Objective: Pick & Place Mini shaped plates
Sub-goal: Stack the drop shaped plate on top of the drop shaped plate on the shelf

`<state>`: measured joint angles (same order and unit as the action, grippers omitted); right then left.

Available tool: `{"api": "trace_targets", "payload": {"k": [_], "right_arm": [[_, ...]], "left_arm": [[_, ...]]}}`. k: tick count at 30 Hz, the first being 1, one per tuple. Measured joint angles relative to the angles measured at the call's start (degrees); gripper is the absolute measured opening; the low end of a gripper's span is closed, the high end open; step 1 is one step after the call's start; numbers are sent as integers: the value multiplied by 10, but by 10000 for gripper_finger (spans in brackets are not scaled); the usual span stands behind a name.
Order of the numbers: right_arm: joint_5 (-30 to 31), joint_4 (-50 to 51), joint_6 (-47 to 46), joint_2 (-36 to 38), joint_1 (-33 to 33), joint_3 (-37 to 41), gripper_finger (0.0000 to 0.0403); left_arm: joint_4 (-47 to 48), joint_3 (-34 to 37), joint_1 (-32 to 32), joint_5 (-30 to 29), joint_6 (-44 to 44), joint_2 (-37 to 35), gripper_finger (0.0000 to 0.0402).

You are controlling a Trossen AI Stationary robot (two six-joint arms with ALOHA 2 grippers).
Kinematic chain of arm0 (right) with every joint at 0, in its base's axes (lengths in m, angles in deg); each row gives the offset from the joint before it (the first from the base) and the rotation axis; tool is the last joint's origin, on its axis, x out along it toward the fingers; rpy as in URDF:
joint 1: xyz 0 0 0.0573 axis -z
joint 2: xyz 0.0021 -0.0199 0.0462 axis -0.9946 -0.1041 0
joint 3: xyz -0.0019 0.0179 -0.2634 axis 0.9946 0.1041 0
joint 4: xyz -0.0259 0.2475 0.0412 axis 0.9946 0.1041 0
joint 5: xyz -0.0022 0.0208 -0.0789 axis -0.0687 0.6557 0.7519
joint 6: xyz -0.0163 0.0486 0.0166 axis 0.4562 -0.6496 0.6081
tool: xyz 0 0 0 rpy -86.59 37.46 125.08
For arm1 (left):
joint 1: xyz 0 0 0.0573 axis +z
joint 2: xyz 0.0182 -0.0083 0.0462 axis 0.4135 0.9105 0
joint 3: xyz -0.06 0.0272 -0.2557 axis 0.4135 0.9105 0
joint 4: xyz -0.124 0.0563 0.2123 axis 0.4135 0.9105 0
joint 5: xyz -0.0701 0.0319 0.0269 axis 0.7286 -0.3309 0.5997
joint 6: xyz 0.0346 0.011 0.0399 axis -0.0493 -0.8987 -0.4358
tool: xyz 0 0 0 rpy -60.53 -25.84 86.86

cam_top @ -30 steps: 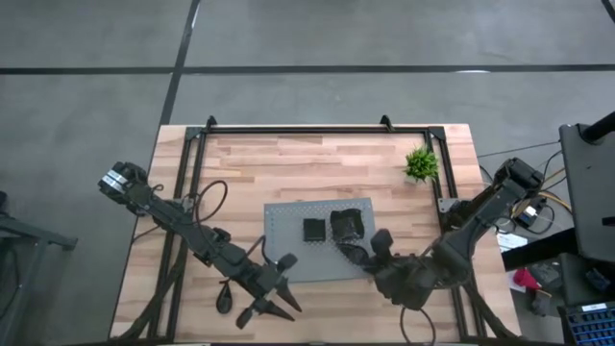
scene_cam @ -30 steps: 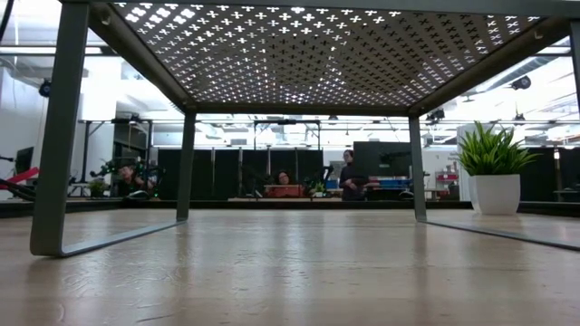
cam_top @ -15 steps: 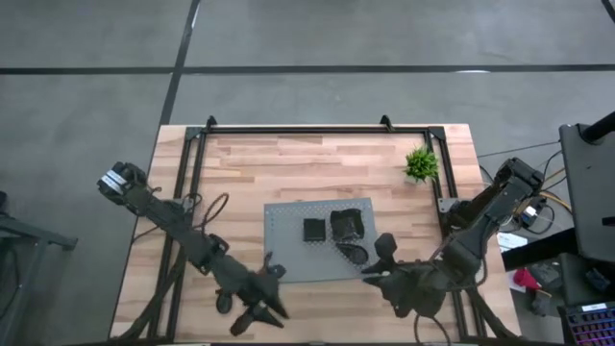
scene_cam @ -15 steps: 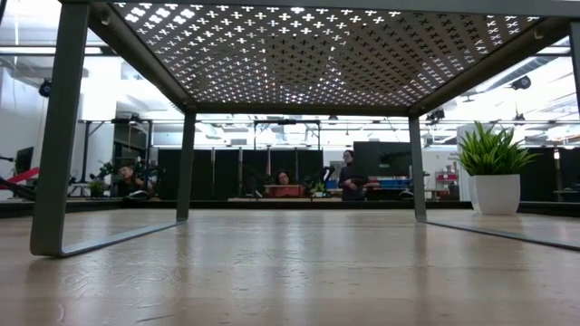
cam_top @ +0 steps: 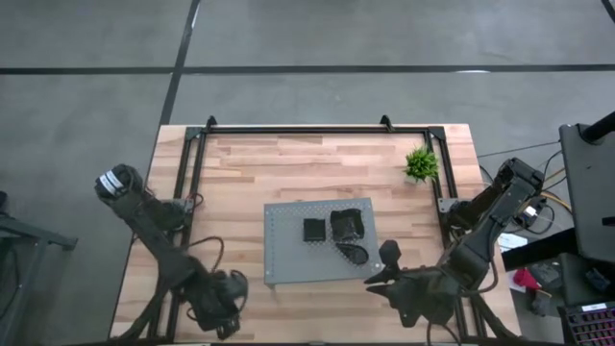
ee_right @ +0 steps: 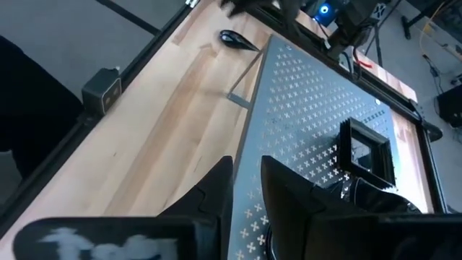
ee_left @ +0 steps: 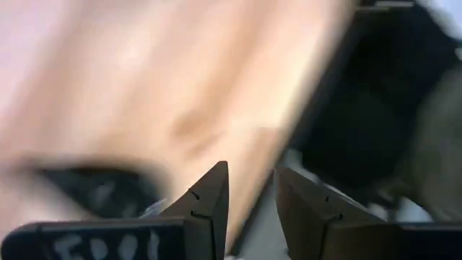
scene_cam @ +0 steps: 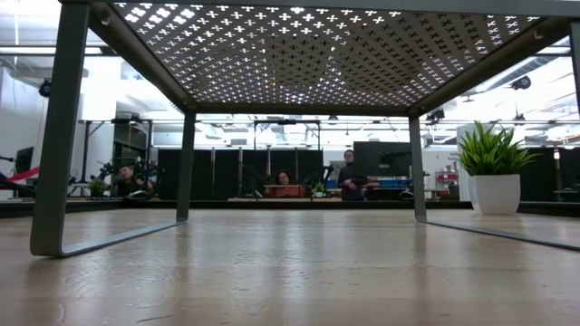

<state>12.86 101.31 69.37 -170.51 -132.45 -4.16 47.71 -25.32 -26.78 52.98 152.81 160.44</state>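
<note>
Both grippers empty, three mini plates lodged on the grey board

Left gripper: fingers set a narrow gap apart, nothing held, placed at the table's 7 o'clock corner. Right gripper: fingers likewise narrowly parted and empty, placed at 5 o'clock off the board's corner. Square plate, wavy-edged plate and teardrop plate are seen on the grey board at table centre; potted plant stands at 2 o'clock

Setting: open-plan robotics lab.
Wooden table on grey concrete floor; behind, rows of monitors, seated people, ceiling strip lights.
</note>
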Motion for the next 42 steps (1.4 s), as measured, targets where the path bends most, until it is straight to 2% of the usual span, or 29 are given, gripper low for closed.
{"api": "trace_targets", "payload": {"k": [3,7,14,20,32,42], "right_arm": [[0,0,-4,0,0,0,68],[0,0,-19,0,-1,0,73],[0,0,-22,0,-5,0,75],[-1,0,-22,0,-5,0,68],[0,-7,-20,0,-4,-1,77],[0,-8,-21,0,-5,-1,64]], "left_arm": [[109,1,-14,-12,90,0,103],[184,20,-22,-10,184,0,103],[78,96,-22,-9,222,1,103],[57,134,-22,14,236,1,103],[51,101,-22,18,206,1,103],[54,78,-24,35,233,0,101]]}}
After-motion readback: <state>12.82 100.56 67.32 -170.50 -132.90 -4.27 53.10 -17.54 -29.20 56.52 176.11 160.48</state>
